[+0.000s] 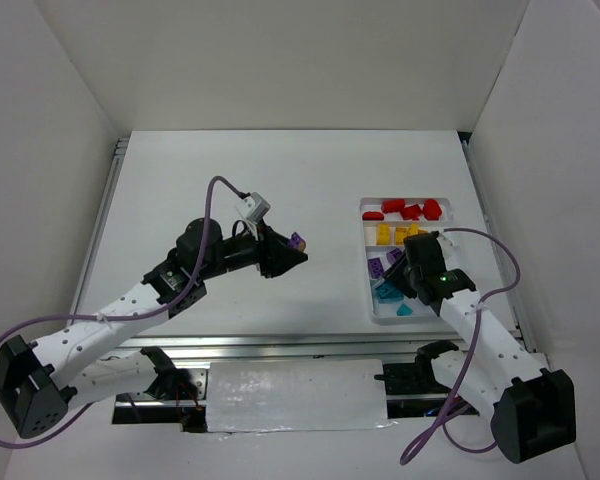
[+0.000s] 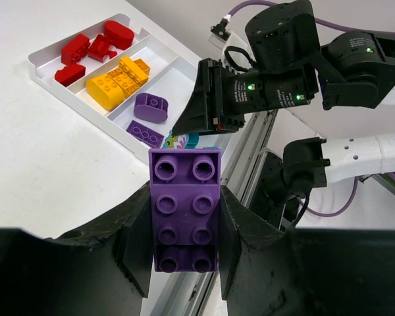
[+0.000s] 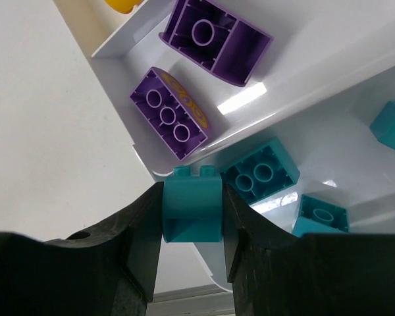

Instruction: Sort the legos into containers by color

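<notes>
Here, left gripper (image 2: 184, 227) pinches studded purple brick (image 2: 184, 204); right gripper (image 3: 192, 217) clasps teal brick (image 3: 192, 201).

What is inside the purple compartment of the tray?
An upside-down purple brick and a printed purple brick. The right gripper covers part of the compartment in the top view, but the wrist views show both bricks.

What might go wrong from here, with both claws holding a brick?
1. The right gripper holds a teal brick right at the tray edge; let go there, it may catch the wall and tumble onto the table.
2. The left gripper carries a purple brick that belongs in the purple compartment, beside where the right gripper hangs, so the arms might bump.
3. The purple brick sticks far out past the fingers and might twist loose.
</notes>
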Tool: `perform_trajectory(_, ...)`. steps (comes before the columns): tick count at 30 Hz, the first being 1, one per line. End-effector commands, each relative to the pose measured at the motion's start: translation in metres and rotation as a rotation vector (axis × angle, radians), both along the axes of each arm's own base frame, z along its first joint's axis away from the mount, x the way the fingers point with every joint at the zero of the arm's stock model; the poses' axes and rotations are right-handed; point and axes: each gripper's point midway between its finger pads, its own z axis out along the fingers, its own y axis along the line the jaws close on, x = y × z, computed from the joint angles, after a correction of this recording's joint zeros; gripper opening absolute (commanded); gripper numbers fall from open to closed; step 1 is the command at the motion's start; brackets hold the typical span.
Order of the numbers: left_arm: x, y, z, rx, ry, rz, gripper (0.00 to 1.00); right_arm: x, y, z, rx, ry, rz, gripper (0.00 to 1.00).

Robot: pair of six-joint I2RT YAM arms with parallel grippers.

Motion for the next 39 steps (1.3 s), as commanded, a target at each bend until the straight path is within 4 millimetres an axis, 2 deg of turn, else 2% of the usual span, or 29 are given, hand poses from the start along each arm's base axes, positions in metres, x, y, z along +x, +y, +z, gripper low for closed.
perform_trajectory(1, -0.002, -0.006, 0.030, -0.053, -0.091, -0.038, 0.00, 0.011, 0.003, 0.005, 0.005, -0.063, 0.031, 0.00)
perform_trajectory(5, -0.004, -0.009, 0.030, -0.055, -0.093, -0.064, 0.00, 0.011, 0.007, 0.004, 0.014, -0.063, 0.055, 0.00)
perform_trajectory(9, -0.003, -0.010, 0.027, -0.051, -0.086, -0.062, 0.00, 0.009, -0.007, 0.002, -0.033, -0.032, -0.016, 0.00)
perform_trajectory(10, -0.003, -0.011, 0.028, -0.051, -0.086, -0.062, 0.00, 0.002, -0.015, -0.003, -0.068, 0.009, -0.050, 0.00)
perform_trajectory(12, -0.003, -0.011, 0.027, -0.051, -0.083, -0.064, 0.00, -0.004, -0.018, -0.005, -0.065, 0.049, -0.092, 0.00)
perform_trajectory(21, -0.004, -0.009, 0.028, -0.053, -0.088, -0.059, 0.00, -0.025, -0.053, 0.012, -0.086, 0.021, -0.348, 0.00)
perform_trajectory(24, -0.005, -0.008, 0.029, -0.057, -0.089, -0.062, 0.00, -0.024, -0.055, 0.027, -0.079, -0.027, -0.350, 0.00)
perform_trajectory(26, -0.006, -0.009, 0.028, -0.055, -0.088, -0.067, 0.00, -0.019, -0.052, 0.041, -0.095, -0.071, -0.279, 0.00)
perform_trajectory(29, -0.007, -0.009, 0.029, -0.059, -0.090, -0.073, 0.00, 0.004, -0.024, 0.062, -0.010, -0.193, -0.120, 0.00)
perform_trajectory(30, -0.007, -0.009, 0.030, -0.058, -0.091, -0.074, 0.00, 0.004, -0.014, 0.062, 0.028, -0.186, -0.078, 0.00)
perform_trajectory(32, -0.007, -0.010, 0.030, -0.057, -0.092, -0.079, 0.00, 0.011, -0.009, 0.057, 0.023, -0.162, -0.044, 0.00)
perform_trajectory(34, -0.008, -0.009, 0.029, -0.054, -0.091, -0.080, 0.00, 0.013, -0.009, 0.044, 0.006, -0.117, -0.037, 0.00)
perform_trajectory(39, -0.009, -0.009, 0.029, -0.053, -0.096, -0.085, 0.00, 0.021, -0.005, 0.035, 0.005, -0.122, -0.011, 0.00)
